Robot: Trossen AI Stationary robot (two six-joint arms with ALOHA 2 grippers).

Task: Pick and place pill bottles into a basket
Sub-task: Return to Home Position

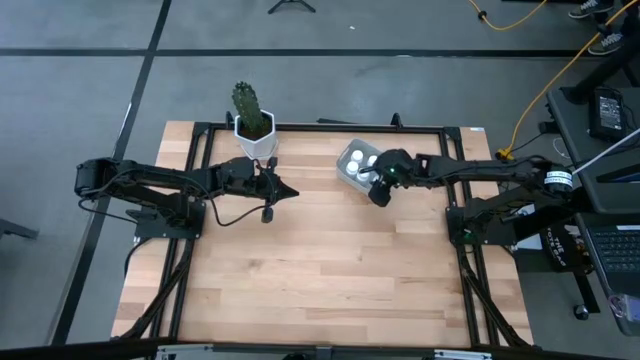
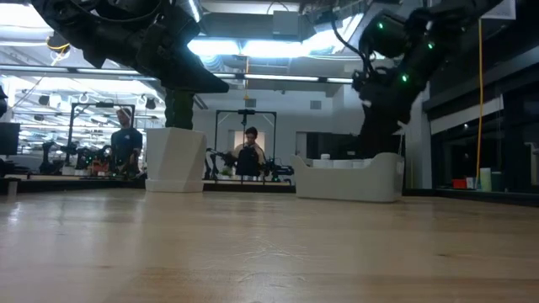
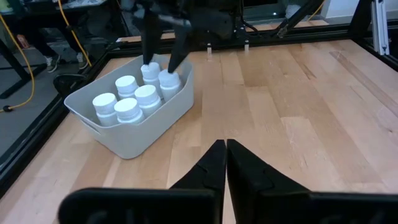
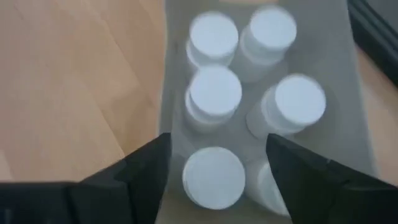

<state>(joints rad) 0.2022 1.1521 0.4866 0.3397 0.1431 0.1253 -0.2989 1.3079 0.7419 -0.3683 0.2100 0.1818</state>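
Observation:
The pale grey-blue basket (image 1: pixel 352 160) stands on the table at the far middle and holds several white pill bottles (image 3: pixel 127 109) upright on its floor. My right gripper (image 4: pixel 217 143) is open just above the basket's near end. Its fingers (image 3: pixel 147 38) stand on either side of one bottle (image 4: pixel 213 177) without visibly touching it. My left gripper (image 3: pixel 225 148) is shut and empty. It hovers over the table left of the basket, beside the cactus pot, and shows in the high view (image 1: pixel 288 190).
A white hexagonal pot with a cactus (image 1: pixel 253 135) stands at the far edge, left of the basket and next to my left arm. Bare wooden table (image 1: pixel 320 270) stretches toward the near edge. A black frame (image 1: pixel 440 128) runs round the table. People show in the room behind (image 2: pixel 250 151).

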